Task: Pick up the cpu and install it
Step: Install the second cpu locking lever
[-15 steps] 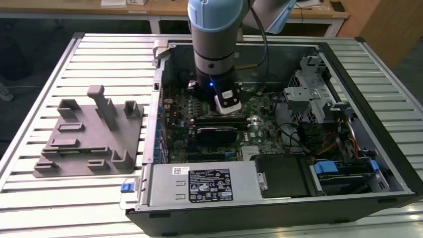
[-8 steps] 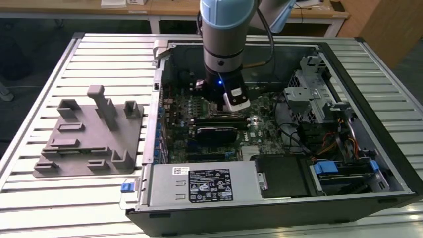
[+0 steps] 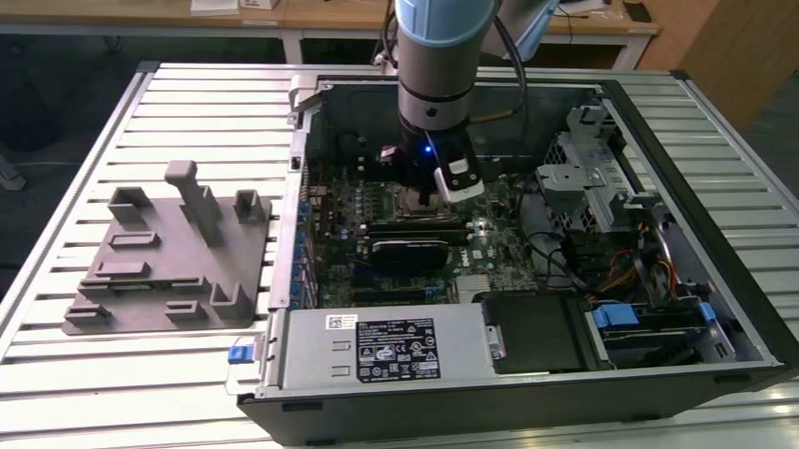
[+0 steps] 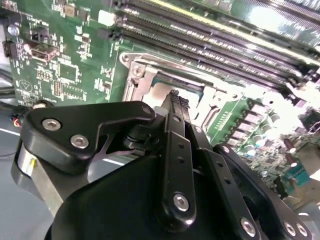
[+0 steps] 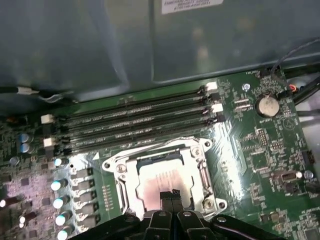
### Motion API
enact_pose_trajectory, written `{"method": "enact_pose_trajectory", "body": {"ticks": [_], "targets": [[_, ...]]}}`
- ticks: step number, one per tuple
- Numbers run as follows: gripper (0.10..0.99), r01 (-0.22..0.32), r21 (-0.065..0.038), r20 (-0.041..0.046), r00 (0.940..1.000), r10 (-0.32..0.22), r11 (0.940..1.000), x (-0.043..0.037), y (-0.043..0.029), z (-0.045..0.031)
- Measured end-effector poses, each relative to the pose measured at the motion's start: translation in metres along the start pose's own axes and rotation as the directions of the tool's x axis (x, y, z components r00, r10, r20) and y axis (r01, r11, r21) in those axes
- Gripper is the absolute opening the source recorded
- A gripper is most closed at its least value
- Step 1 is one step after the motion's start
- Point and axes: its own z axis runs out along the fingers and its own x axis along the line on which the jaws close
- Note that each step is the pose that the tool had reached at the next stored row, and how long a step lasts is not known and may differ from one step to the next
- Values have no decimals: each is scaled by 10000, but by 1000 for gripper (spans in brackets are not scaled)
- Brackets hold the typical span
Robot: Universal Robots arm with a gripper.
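Observation:
The cpu (image 5: 161, 181) is a silvery square lying flat inside the metal-framed socket (image 5: 120, 170) on the green motherboard, and in the second wrist view it (image 4: 159, 92) shows just past the fingertips. My gripper (image 5: 170, 194) hangs right over the cpu's near edge. Its two black fingers (image 4: 176, 131) are pressed together with no gap and nothing between them. In the exterior view the gripper (image 3: 422, 192) reaches down into the open computer case above the socket area.
Memory slots (image 5: 135, 122) run beside the socket, and capacitors (image 5: 60, 185) line one side. A grey plastic fixture (image 3: 168, 253) sits on the slatted table at the exterior view's left. The case (image 3: 699, 168) holds drive cages and cables at the exterior view's right.

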Motion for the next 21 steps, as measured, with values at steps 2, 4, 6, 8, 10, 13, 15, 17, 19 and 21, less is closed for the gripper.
{"method": "enact_pose_trajectory", "body": {"ticks": [2, 4, 6, 8, 10, 13, 15, 17, 19, 21], "targets": [[106, 2, 41, 4, 10000, -2, 10000, -1, 33, 5], [106, 4, 81, 12, 10000, -4, 10000, 2, 56, 9], [106, 6, 83, 13, 10000, -6, 10000, 2, 59, 10], [106, 5, 86, 13, 10000, -5, 10000, 3, 62, 6], [106, 5, 84, 13, 10000, -5, 10000, 3, 65, -10], [106, 5, 83, 13, 10000, -5, 10000, 2, 73, -54], [106, 5, 84, 14, 10000, -5, 10000, 1, 79, -86], [106, 6, 83, 17, 10000, -6, 10000, 0, 85, -126], [106, 6, 81, 25, 10000, -6, 10000, -1, 92, -164], [106, 8, 80, 34, 10000, -8, 10000, -2, 96, -191]]}}
